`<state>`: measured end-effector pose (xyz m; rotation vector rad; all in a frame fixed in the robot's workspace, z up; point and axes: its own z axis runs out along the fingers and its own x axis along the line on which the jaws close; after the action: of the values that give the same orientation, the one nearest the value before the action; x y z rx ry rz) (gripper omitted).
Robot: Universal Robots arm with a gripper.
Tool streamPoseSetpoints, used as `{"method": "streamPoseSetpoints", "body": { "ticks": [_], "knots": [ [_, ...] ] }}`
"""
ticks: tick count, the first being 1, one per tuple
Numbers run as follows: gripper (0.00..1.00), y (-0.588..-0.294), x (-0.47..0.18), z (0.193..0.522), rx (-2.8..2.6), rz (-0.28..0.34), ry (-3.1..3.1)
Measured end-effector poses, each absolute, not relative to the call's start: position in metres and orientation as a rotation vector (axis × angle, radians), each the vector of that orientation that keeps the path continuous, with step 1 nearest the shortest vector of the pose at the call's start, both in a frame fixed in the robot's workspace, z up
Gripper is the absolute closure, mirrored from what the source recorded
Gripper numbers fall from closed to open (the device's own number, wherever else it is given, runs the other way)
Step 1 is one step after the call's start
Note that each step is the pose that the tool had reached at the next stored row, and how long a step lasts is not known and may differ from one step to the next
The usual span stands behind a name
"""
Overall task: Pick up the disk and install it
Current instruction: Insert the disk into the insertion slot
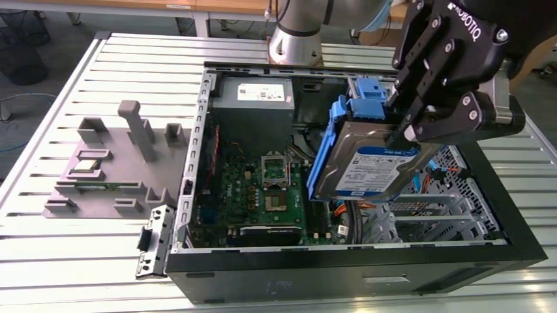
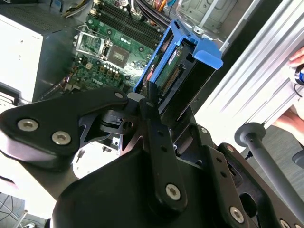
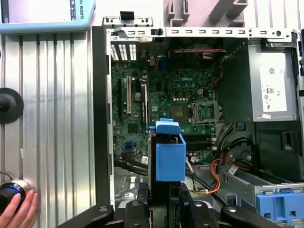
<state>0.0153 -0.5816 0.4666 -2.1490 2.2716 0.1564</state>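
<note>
The claw point(image 1: 406, 134) is clamped on the disk point(image 1: 370, 171), held tilted above the open computer case point(image 1: 348, 270), toward the exterior view's right. The grip seems near one end; a slip could drop it onto the motherboard point(image 1: 261, 195) or snag the orange cables point(image 3: 213, 171).

The tool point(image 1: 403, 134) holds the disk point(image 1: 374, 169) above the case point(image 1: 348, 264).

You have, bearing print: blue-and-white label point(image 1: 376, 171) on the disk point(image 1: 357, 139); white sticker point(image 1: 263, 92) on the power-supply box point(image 1: 228, 92); white lettering point(image 1: 467, 25) on the gripper point(image 1: 405, 134); dark lettering point(image 3: 79, 8) on the pale-blue panel point(image 3: 47, 26).
</note>
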Motion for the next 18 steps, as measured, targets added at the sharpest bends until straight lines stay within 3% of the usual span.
{"method": "streamPoseSetpoints", "body": {
  "ticks": [18],
  "knots": [
    [0.65,-0.588,0.037,0.466,-2.149,0.156,2.272]
  ]
}}
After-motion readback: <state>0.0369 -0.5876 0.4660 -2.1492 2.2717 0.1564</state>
